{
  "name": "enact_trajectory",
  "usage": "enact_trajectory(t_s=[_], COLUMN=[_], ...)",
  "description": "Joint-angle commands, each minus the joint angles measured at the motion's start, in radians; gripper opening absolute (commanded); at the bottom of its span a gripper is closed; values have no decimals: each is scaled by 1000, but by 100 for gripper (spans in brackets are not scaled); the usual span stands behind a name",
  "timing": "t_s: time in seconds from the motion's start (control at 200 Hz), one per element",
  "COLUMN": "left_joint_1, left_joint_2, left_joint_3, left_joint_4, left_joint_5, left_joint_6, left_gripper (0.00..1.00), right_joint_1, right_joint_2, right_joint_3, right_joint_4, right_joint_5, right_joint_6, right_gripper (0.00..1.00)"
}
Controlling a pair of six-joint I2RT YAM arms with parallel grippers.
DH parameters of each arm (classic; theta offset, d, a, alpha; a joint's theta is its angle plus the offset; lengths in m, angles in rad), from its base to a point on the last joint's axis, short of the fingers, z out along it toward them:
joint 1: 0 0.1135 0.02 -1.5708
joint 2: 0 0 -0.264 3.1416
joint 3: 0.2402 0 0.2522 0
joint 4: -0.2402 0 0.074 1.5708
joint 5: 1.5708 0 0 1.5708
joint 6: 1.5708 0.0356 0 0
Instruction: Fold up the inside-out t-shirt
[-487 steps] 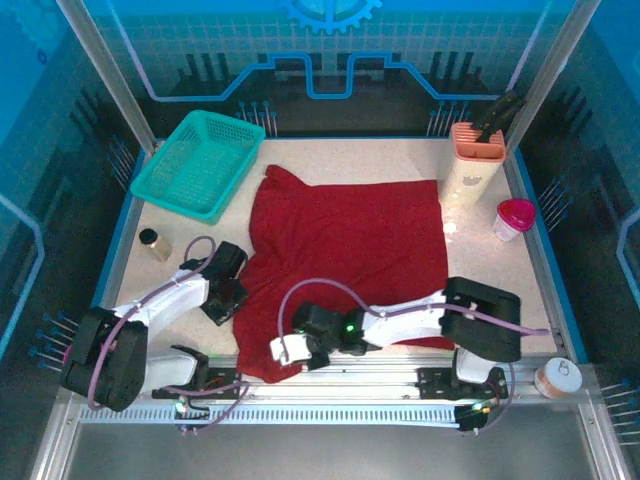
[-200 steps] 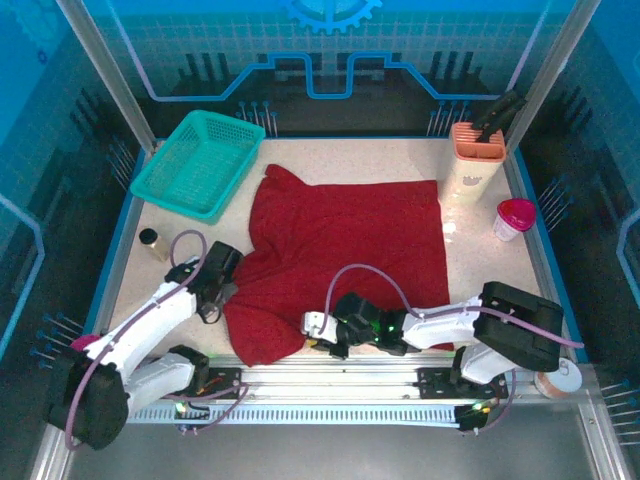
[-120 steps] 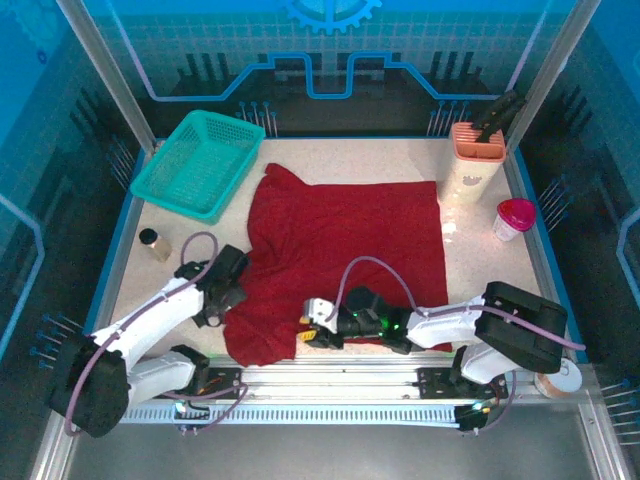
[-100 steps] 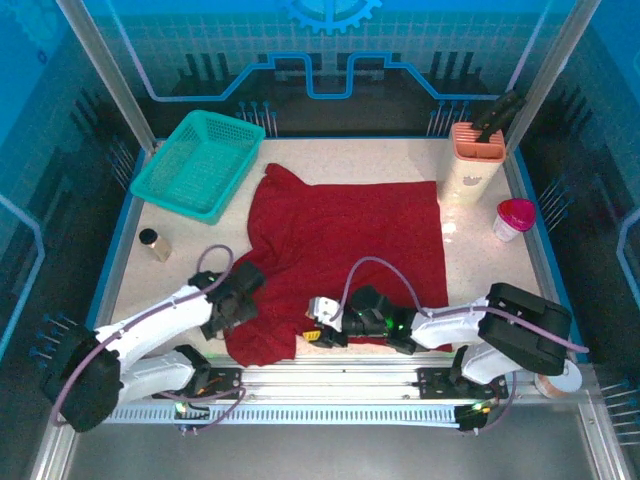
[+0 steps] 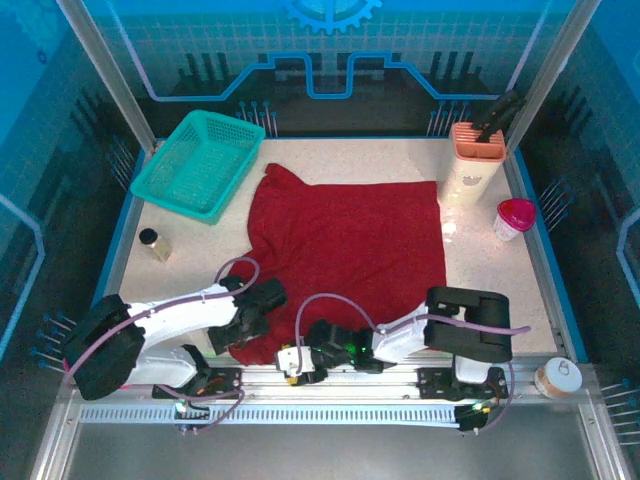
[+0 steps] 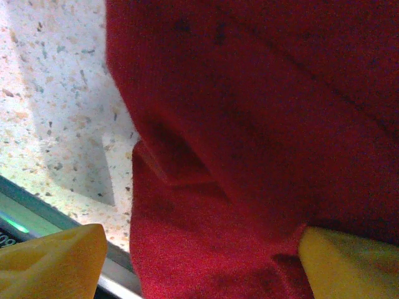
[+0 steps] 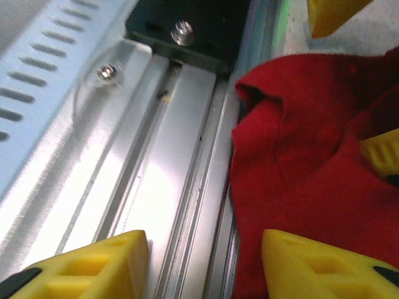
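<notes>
Our top cam looks down and fwd from above/behind the rig, far enough back to take in the whole table point(image 5: 340, 160), w/ its near edge at frame bottom. Our left wrist cam sits v. close over the inside-out t-shirt point(image 6: 262, 124), tabletop at upper left. The right wrist cam, equally close, looks down on the metal rail point(image 7: 162, 162) at left w/ t-shirt at right, and all three views share the t-shirt's near edge by the rail.

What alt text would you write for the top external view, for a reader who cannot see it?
A dark red t-shirt lies spread on a speckled table, with the left arm and right arm reaching to its near-left corner. A teal basket sits far left; an orange-topped holder and pink-lidded cup far right.
</notes>
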Motion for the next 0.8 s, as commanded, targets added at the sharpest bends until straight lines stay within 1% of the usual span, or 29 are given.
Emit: enact_trajectory(t_s=[0.0, 0.05, 0.14, 0.21, 0.28, 0.33, 0.38, 0.4, 0.46, 0.525, 0.585, 0.63, 0.66, 0.721, 0.756, 0.781, 0.796], left_joint_1=[68, 103, 163, 224, 252, 270, 300, 312, 327, 327, 317, 271, 219, 101, 52, 25, 10], left_joint_2=[-9, -26, -44, -36, -29, -28, -29, -34, -63, -124, -189, -236, -260, -295, -305, -307, -307], left_joint_3=[-2, -7, -4, 42, 91, 112, 125, 129, 128, 104, 82, 74, 72, 67, 58, 48, 41], left_joint_4=[105, 138, 207, 200, 172, 158, 135, 124, 75, 21, -34, -102, -155, -234, -254, -254, -252], left_joint_5=[5, 9, 6, 17, -23, -48, -42, -34, -34, 3, 70, 77, 65, 52, 61, 75, 83], left_joint_6=[7, 17, 52, 88, 112, 126, 147, 158, 173, 167, 153, 119, 79, -9, -52, -77, -89], left_gripper=[83, 83, 82, 82, 83, 83, 84, 84, 85, 83, 81, 80, 79, 78, 78, 78, 78], right_joint_1=[-6, -36, -126, -201, -261, -280, -281, -279, -259, -220, -195, -198, -203, -209, -211, -211, -212], right_joint_2=[4, -9, -17, -16, -16, -19, -32, -39, -65, -98, -126, -151, -174, -239, -284, -322, -347], right_joint_3=[11, 2, -15, -25, -31, -24, -22, -21, -27, -30, -37, -57, -77, -122, -147, -161, -165], right_joint_4=[37, 46, 83, 110, 135, 134, 137, 141, 159, 144, 125, 151, 175, 198, 187, 158, 130], right_joint_5=[17, -44, -99, -116, -138, -155, -175, -190, -206, -207, -163, -126, -87, 80, 180, 259, 304], right_joint_6=[19, 63, 144, 198, 233, 237, 235, 232, 215, 139, 99, 131, 168, 256, 297, 335, 357], right_gripper=[39, 22, 0, 0, 0, 0, 0, 4, 20, 32, 37, 38, 41, 53, 59, 68, 77])
